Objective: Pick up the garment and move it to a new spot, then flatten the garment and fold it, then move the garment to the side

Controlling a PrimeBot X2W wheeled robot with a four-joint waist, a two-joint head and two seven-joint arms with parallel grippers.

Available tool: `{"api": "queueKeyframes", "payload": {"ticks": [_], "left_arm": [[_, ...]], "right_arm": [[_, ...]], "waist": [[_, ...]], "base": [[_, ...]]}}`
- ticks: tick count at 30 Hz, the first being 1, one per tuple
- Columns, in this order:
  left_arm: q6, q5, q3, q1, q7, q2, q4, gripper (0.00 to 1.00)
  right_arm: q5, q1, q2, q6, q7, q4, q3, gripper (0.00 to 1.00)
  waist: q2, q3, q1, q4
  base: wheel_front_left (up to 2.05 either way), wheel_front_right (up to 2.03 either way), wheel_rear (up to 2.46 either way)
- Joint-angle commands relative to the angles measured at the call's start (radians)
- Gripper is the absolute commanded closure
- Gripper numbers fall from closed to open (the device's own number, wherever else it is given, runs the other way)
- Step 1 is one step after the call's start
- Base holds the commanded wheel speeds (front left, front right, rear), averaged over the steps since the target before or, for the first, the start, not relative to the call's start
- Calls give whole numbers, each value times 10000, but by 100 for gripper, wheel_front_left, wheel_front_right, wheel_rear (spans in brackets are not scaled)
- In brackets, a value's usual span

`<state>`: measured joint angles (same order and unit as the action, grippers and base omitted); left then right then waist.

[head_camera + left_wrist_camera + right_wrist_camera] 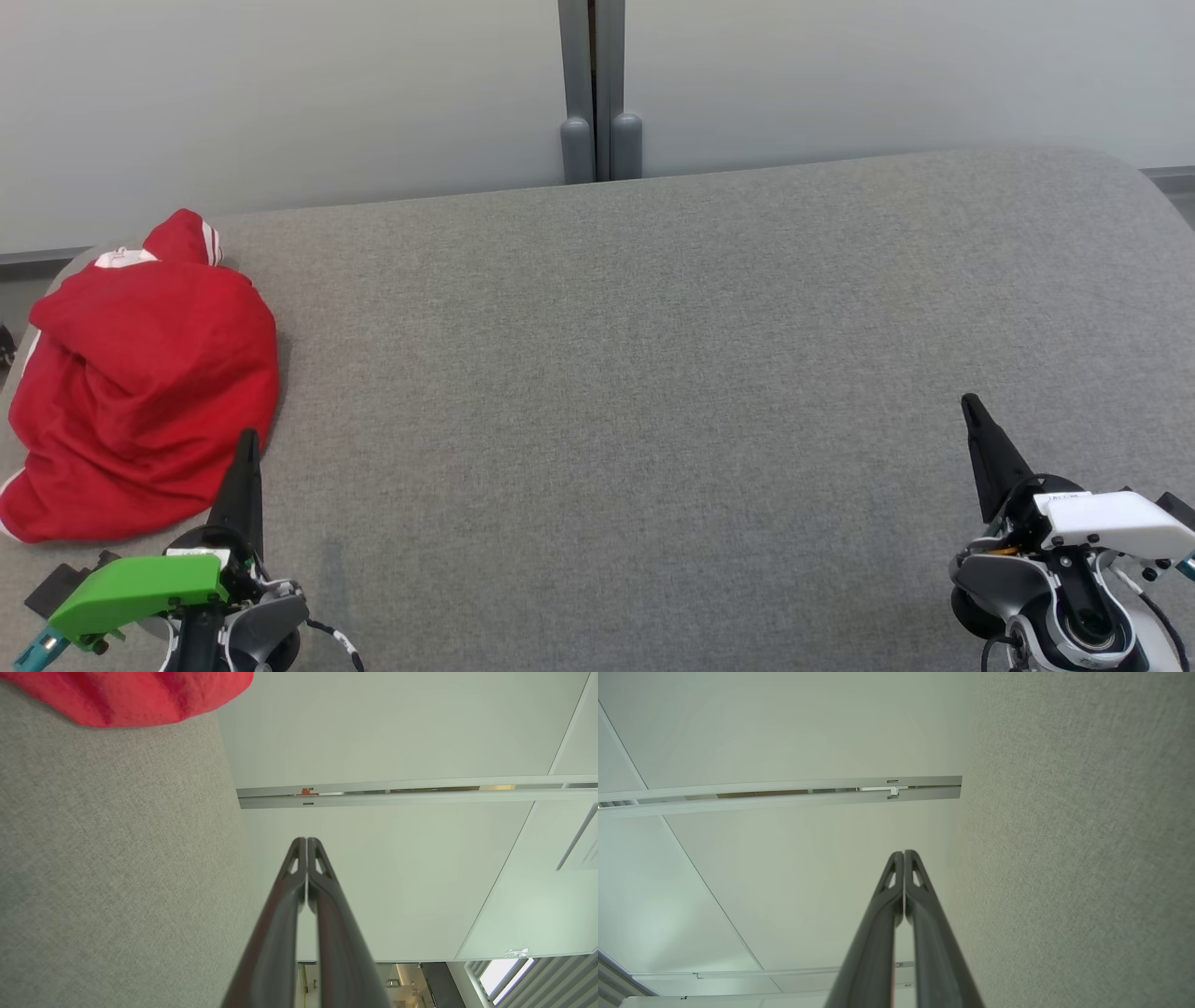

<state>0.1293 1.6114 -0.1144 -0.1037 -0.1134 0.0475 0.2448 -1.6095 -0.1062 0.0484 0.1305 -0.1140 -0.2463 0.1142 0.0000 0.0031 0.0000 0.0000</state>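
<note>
We see the garment [140, 383] lying in a loose heap at the far left of the grey fabric surface [607, 373], close to its left edge and near its rounded back corner. It is bright red, with white stripes on a cuff or band at the top and a thin white trim along its left side. It is bunched, not spread flat, and we cannot tell from this heap what kind of garment it is. Nothing holds it.

Just beside its lower right edge we find the left gripper [248, 444], its two dark fingers pressed together into a single point that aims up the head view. In that view the tip overlaps the hem of the red cloth. The left wrist view shows the cloth off to one side of the fingers with grey fabric between, so we take them to be apart, though we cannot be sure. A green cover [140, 583] sits on that wrist.

Well apart from the garment, at the lower right of the surface, the right gripper [971, 405] also has its fingers together with nothing between them, and it carries a white cover [1111, 523]. Behind the surface stands a pale wall [280, 93], with a grey post [593, 93] at its middle.
</note>
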Motion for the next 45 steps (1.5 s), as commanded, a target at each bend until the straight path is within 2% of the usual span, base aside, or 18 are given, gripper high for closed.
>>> {"api": "queueKeyframes", "payload": {"ticks": [1,45], "left_arm": [[54,32,-17,-102,-38,56,-8,100],[54,32,-17,-103,-38,57,-10,100]], "right_arm": [[-70,-41,38,4,-27,46,9,100],[-70,-41,38,4,-27,46,9,100]], "waist": [[0,0,0,0],[0,0,0,0]], "base": [[0,0,0],[0,0,0]]}}
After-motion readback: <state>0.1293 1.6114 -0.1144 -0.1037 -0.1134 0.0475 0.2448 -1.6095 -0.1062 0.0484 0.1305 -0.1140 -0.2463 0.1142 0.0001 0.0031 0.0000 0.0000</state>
